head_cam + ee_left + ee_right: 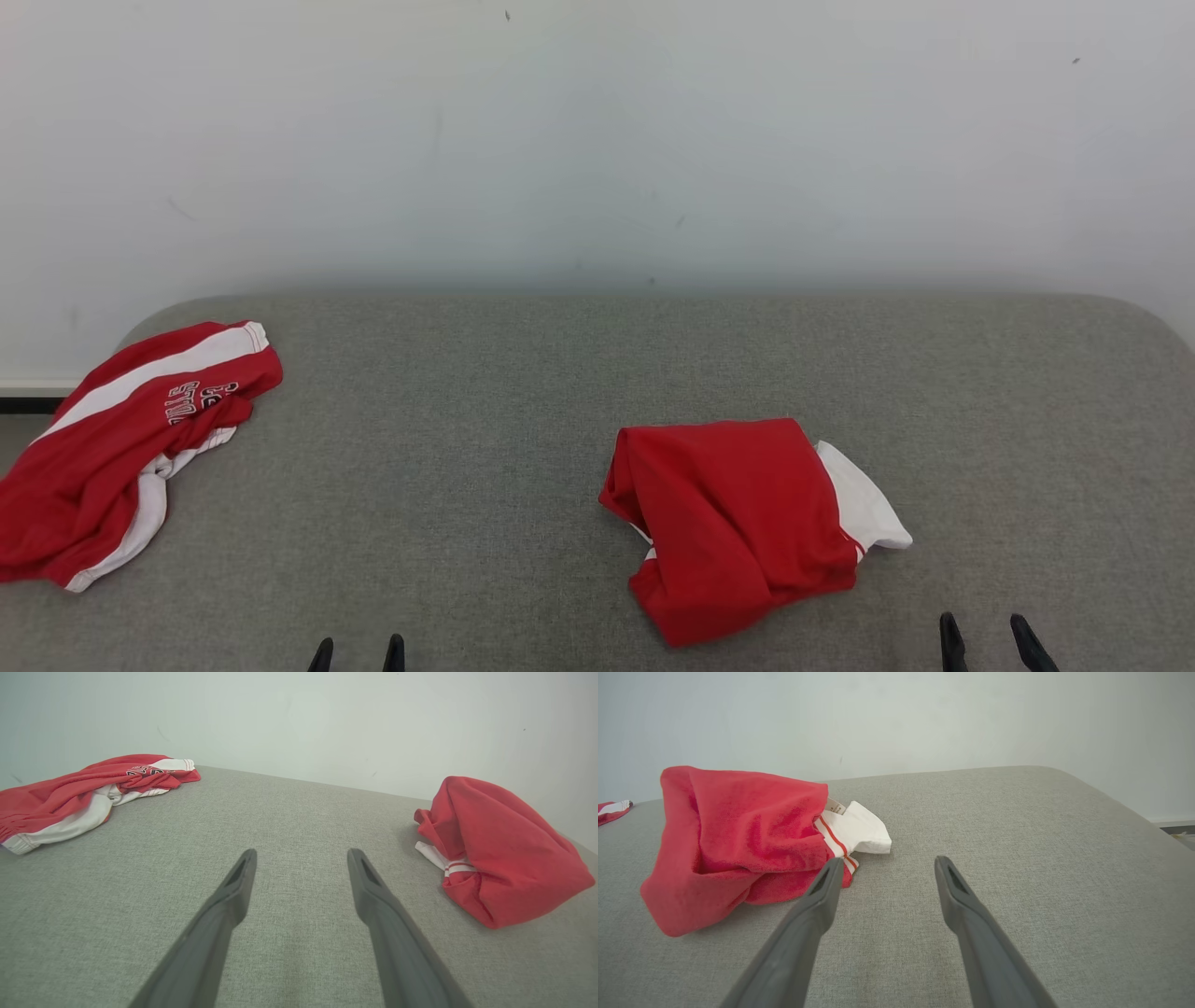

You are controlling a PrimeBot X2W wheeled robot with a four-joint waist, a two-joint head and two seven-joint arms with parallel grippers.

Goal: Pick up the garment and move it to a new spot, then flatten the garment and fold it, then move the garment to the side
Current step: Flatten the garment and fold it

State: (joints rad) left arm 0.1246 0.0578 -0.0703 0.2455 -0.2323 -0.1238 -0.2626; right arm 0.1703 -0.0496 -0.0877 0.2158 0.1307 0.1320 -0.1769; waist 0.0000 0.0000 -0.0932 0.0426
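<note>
Garment (738,523), soft red knit bunched into a lumpy bundle with a white flap (864,509) poking out, lies mid-desk (523,392) on grey woven cloth. Left hand (358,653) and right hand (994,642) sit nearer than it, one to each side, both spread wide and empty. The right wrist view reveals its label (836,806). The head view shows lettering on a striped second garment (131,439) well to its left.

head: high, facing forward-down over grey fabric surface (485,420) | both wrists: low, near it, facing pale wall (597,140) | all 3 share bunched red-and-white garment (738,523)
</note>
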